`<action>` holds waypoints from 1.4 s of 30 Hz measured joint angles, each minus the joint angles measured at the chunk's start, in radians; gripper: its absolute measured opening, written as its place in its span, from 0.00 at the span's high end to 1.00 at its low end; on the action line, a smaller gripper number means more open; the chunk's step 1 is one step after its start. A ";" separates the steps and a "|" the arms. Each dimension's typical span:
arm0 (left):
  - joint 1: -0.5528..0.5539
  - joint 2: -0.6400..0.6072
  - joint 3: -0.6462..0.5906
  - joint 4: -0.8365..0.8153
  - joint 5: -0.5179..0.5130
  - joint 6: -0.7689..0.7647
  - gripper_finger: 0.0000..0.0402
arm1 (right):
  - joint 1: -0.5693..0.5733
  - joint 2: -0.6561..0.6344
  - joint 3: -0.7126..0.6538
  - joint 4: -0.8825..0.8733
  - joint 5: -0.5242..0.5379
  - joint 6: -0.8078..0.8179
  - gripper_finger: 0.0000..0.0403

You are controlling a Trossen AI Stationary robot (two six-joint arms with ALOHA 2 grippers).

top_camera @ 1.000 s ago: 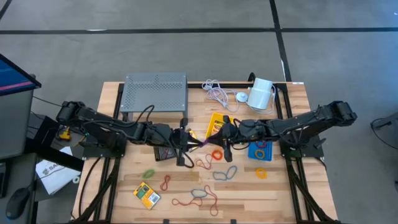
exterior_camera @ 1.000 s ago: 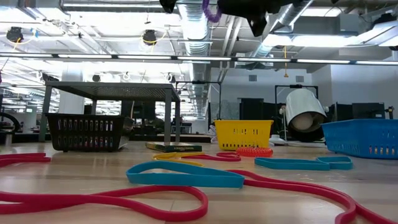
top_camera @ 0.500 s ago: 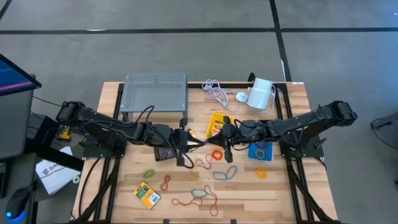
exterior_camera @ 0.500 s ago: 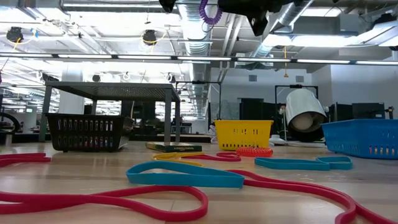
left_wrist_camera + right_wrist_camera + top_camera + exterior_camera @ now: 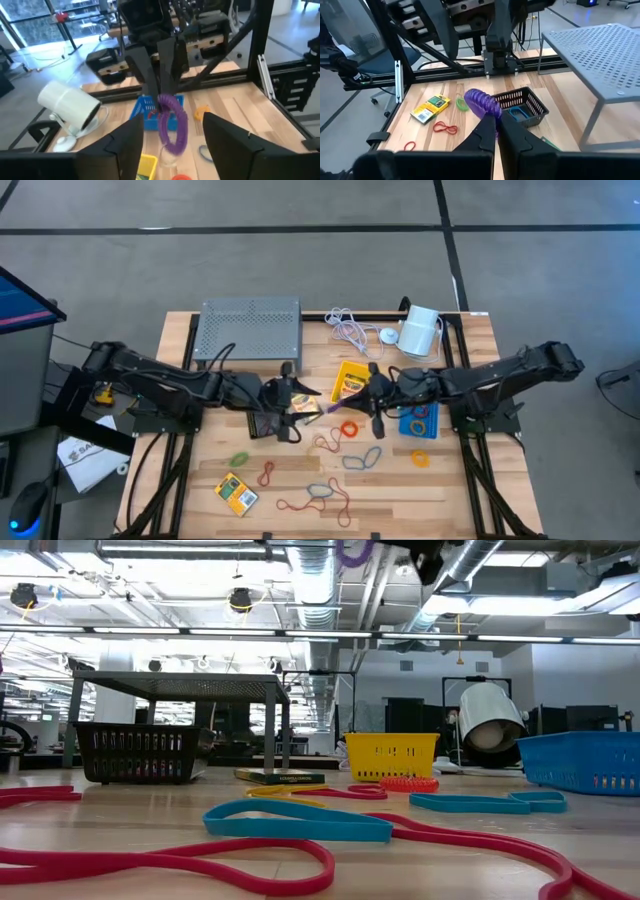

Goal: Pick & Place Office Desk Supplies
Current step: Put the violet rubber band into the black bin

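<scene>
A purple rubber band (image 5: 172, 122) hangs in the air over the table's middle, and my right gripper (image 5: 499, 134) is shut on it. It also shows in the high view (image 5: 335, 408) and at the top of the low view (image 5: 352, 552). My left gripper (image 5: 306, 406) stands open just to its left, fingers spread wide (image 5: 125, 150), touching nothing. Other bands lie flat on the wood: orange (image 5: 349, 427), blue (image 5: 362, 458), red (image 5: 266, 473), green (image 5: 240, 460). A crayon box (image 5: 236, 494) lies at the near left. My right gripper pinches one end of the purple band (image 5: 489, 114) between its two fingers (image 5: 487, 135). The fingers come level from the table's right side. The rest of the loop (image 5: 477, 100) sticks out past the fingertips, slack and lifted well clear of the table.
A black bin (image 5: 265, 425), a yellow bin (image 5: 350, 380) and a blue bin (image 5: 418, 420) stand across the middle. The grey perforated stand (image 5: 250, 327), a white cable (image 5: 348, 328) and a white cylinder (image 5: 420, 330) sit along the far edge.
My left gripper has opened and let go of the purple band, which had been held between both grippers. My right gripper has kept its hold and has moved a little up and toward the table's right edge with the band.
</scene>
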 joint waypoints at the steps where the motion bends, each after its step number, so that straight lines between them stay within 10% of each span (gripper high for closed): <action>1: 0.000 -0.012 0.000 -0.027 0.000 0.000 0.49 | 0.000 -0.021 0.000 -0.027 0.002 0.001 1.00; 19: 0.000 -0.062 -0.001 -0.370 0.001 -0.103 0.59 | -0.022 -0.458 0.000 -0.983 0.126 0.454 1.00; 42: 0.004 -0.033 -0.109 -0.290 0.004 -0.108 0.65 | 0.147 -0.257 -0.063 -1.373 0.089 0.874 1.00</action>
